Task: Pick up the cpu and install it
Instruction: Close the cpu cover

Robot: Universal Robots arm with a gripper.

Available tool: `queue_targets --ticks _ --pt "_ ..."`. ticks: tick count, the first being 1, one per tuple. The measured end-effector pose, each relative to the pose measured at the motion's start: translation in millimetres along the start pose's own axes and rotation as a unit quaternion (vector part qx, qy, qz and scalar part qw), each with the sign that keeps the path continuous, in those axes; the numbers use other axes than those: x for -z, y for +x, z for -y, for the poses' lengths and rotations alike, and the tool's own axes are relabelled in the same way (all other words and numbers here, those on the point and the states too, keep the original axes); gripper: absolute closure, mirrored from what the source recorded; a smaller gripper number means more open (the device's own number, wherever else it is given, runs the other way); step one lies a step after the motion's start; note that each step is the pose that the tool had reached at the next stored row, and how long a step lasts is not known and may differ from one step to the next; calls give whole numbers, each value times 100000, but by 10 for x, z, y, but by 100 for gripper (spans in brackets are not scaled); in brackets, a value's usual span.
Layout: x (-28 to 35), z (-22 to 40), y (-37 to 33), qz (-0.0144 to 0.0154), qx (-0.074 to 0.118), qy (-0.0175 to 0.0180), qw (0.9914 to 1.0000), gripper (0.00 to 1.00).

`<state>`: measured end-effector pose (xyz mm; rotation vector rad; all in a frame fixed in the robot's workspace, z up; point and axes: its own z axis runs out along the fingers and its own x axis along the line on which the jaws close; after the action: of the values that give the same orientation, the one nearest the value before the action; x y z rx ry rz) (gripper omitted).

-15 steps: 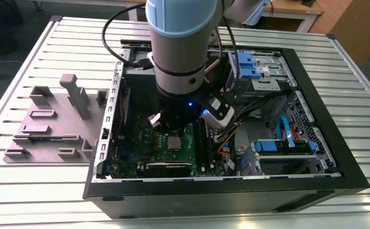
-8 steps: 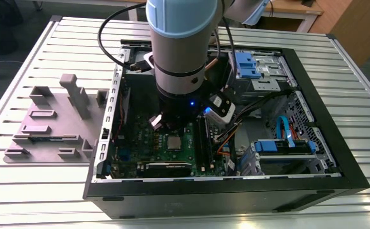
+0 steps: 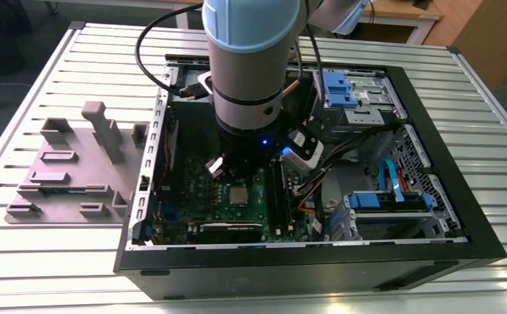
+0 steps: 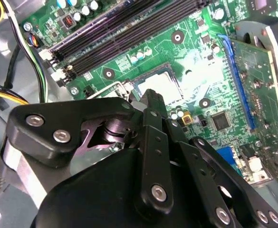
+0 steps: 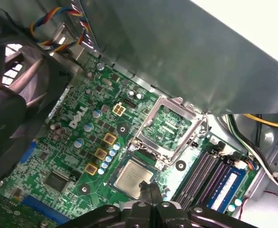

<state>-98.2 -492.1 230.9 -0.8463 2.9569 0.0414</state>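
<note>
Open room over the cpu; raised socket lid and memory slots alongside.

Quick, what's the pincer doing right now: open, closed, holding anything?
Pincer: closed, holding nothing; the cpu lies flat just beyond its tips.

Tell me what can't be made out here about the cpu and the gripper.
1. First wrist view: the gripper covers part of the edge of the cpu, so contact is unclear.
2. Second wrist view: the gripper's tips hide an edge of the cpu, and glare washes out the rest.
3. Exterior view: the arm blocks part of the motherboard; the cpu is too small to judge seating.
</note>
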Motion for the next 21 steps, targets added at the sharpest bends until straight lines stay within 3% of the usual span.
queue_targets --ticks 16,21 --pt "-67 173 -284 -14 -7 -16 100000 89" --pt "-73 205 -333 -33 1 -12 100000 89"
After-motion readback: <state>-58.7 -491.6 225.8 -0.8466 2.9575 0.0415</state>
